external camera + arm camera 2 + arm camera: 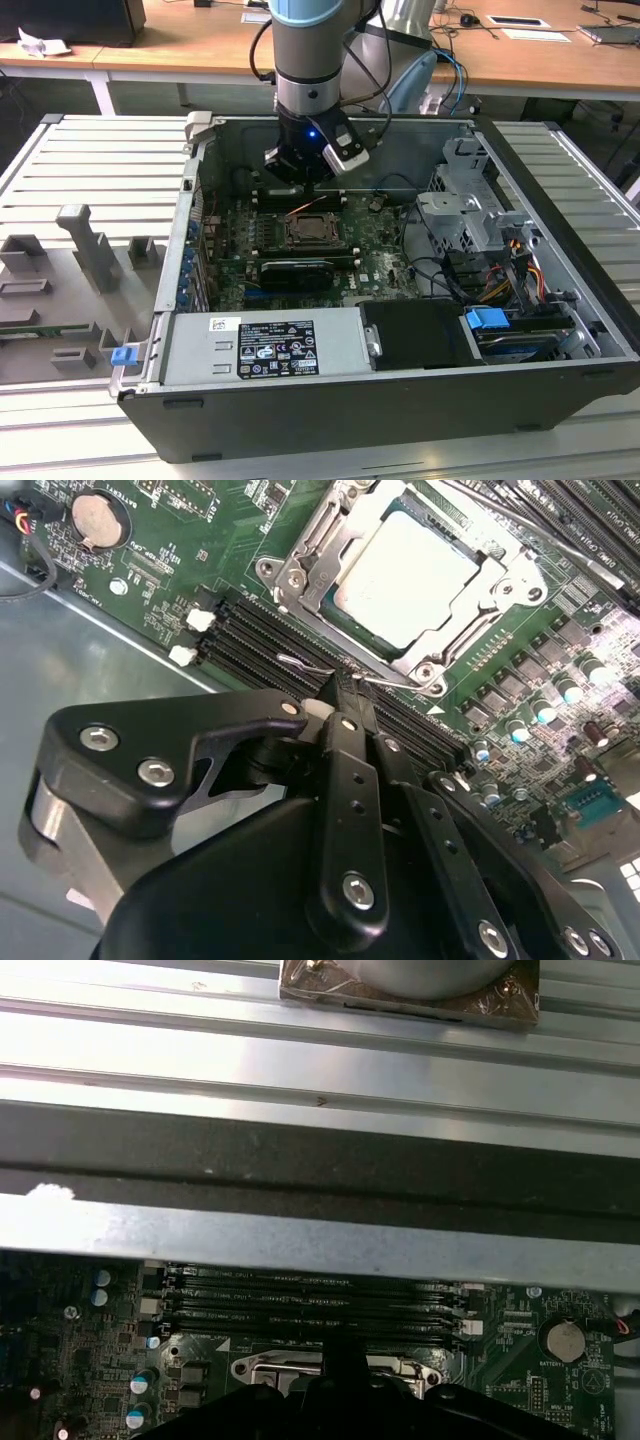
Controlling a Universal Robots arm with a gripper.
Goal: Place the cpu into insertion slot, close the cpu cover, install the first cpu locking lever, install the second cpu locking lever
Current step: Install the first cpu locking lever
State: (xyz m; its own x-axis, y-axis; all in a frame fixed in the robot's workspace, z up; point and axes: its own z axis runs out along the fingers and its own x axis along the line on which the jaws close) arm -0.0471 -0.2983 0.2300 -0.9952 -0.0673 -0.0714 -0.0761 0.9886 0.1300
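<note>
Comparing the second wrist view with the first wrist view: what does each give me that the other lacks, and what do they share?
Second wrist view: the cpu shows its pale face, seated in the insertion slot and framed by the closed cpu cover. A thin wire locking lever lies just ahead of the gripper.

First wrist view: the case's metal wall, with the ribbed table surface beyond it.

Both wrist views: the black memory slots, the coin cell battery and an edge of the cover.

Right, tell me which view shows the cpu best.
The second wrist view: the cpu lies seated in the insertion slot, its pale face framed by the cpu cover. The exterior view shows it small and distant; in the first wrist view the tool blocks it.
</note>
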